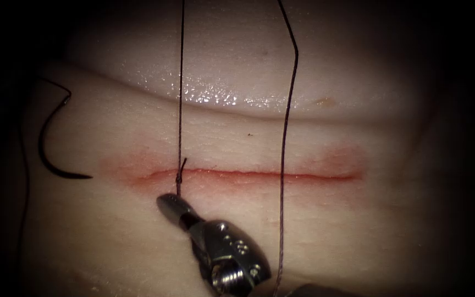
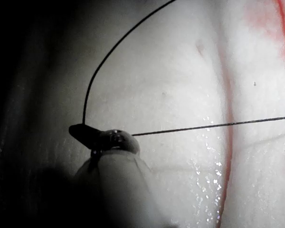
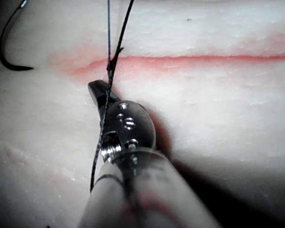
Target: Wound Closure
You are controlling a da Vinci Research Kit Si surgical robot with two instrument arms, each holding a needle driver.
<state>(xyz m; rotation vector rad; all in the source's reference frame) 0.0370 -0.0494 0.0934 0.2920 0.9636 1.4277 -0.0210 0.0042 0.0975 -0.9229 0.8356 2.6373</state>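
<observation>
Right tool (image 1: 167, 199), jaws pinched shut on the thread (image 1: 181, 82), sits just below the knot (image 1: 179, 177) on the cut (image 1: 259, 175). From there one dark strand rises taut, and a second runs beside the tool on its right. Left tool (image 2: 80, 130) clamps thread too. Well left of the right tool the curved needle (image 1: 40, 144) lies loose on the tissue (image 1: 331, 231), beyond the cut's left end; bare tissue stretches rightward.

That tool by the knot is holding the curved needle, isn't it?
No. The endoscope view shows the needle lying loose on the tissue, left of the cut; the right tool by the knot doesn't hold it. The left tool grips thread.
</observation>
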